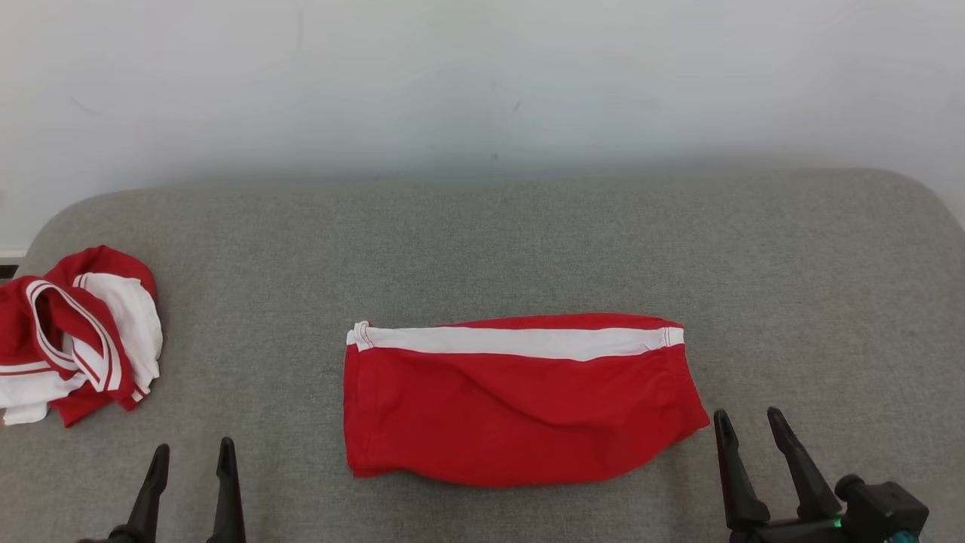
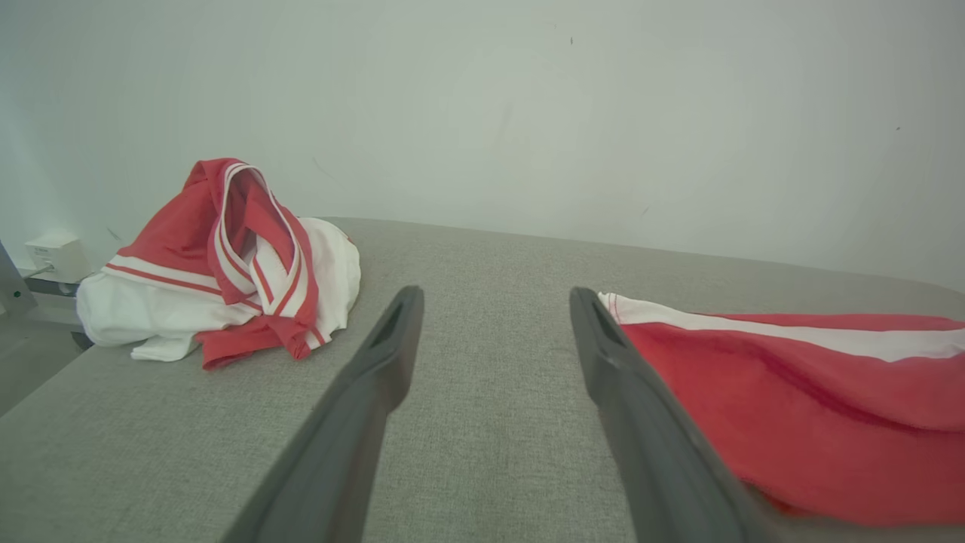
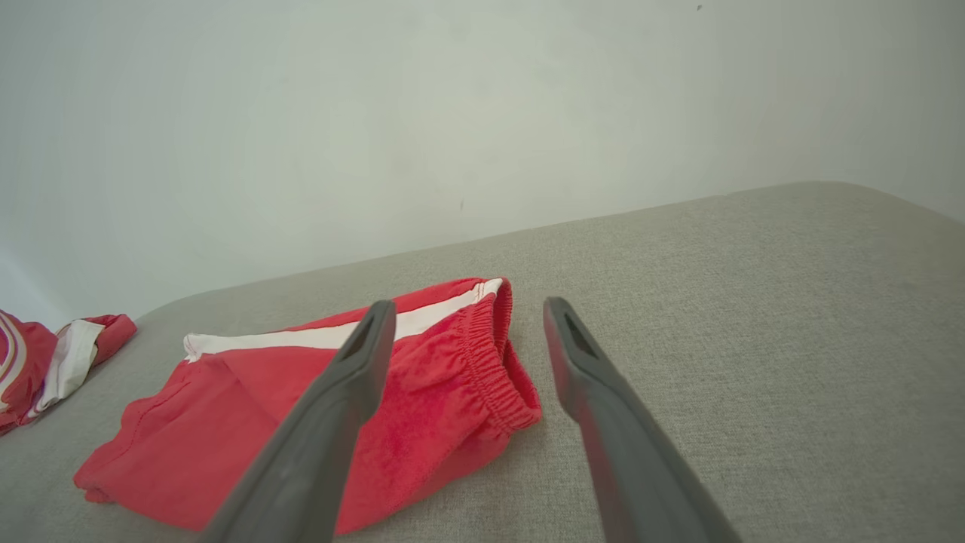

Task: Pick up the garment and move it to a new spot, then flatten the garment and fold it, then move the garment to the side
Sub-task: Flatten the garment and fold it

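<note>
The shorts (image 1: 520, 407) lie folded into a neat oblong around the middle of the grey cloth-covered worktop (image 1: 528, 241), closer to its front edge than to the back edge by the wall (image 1: 482, 75). The white stripe (image 1: 520, 341) runs along their far side and the gathered waistband (image 3: 490, 362) is at the right end. They sit flat with only a shallow crease across the red cloth, so the flattening and folding look done, and what seems left is the shift to the side. Both arms sit at the front edge, apparently to leave the cloth undisturbed. The left pincer (image 1: 194, 446) hangs over bare worktop near the front left, well apart from the shorts, its fingers spread and holding nothing. The right pincer (image 1: 748, 415) is just beside the waistband end at the front right, likewise spread and empty, which puts it in the better place to take hold there. A heap of clothes (image 1: 75, 335), red and white, is bunched at the left edge, probably kept out of the folding area; a move to that side would need to stop short of it so the fold is not mixed in
</note>
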{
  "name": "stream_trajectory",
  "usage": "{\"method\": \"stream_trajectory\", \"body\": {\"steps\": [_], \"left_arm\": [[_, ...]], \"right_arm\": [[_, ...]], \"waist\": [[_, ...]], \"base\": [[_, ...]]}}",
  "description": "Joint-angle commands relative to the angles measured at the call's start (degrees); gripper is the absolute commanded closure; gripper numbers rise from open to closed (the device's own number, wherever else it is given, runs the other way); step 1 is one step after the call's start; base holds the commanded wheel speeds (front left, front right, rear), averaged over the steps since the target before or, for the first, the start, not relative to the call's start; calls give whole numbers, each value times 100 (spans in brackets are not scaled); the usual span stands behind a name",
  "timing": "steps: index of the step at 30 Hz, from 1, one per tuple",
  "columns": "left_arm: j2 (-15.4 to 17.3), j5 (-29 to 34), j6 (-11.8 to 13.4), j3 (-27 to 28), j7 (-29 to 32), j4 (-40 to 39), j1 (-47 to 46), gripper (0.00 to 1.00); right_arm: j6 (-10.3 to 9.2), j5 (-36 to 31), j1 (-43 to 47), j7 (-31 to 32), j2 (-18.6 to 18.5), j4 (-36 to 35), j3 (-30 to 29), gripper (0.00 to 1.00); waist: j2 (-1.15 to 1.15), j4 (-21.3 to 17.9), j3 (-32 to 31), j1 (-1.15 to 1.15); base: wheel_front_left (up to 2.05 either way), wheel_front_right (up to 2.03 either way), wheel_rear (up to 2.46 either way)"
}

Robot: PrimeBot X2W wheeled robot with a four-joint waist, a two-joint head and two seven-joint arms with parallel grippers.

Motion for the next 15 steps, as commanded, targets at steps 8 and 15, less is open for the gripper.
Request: {"method": "stream_trajectory", "body": {"steps": [8, 15], "left_arm": [[-28, 65, -48, -144, -3, 105, -334, 0], [-36, 23, -78, -374, -3, 209, -513, 0]], "right_arm": [[-14, -53, -760, 66, -352, 457, 210, 0], [-14, -147, -1524, 317, -518, 1306, 339, 0]], "waist": [[0, 173, 226, 0], [0, 444, 472, 0]], "base": [[0, 0, 0], [0, 0, 0]]}}
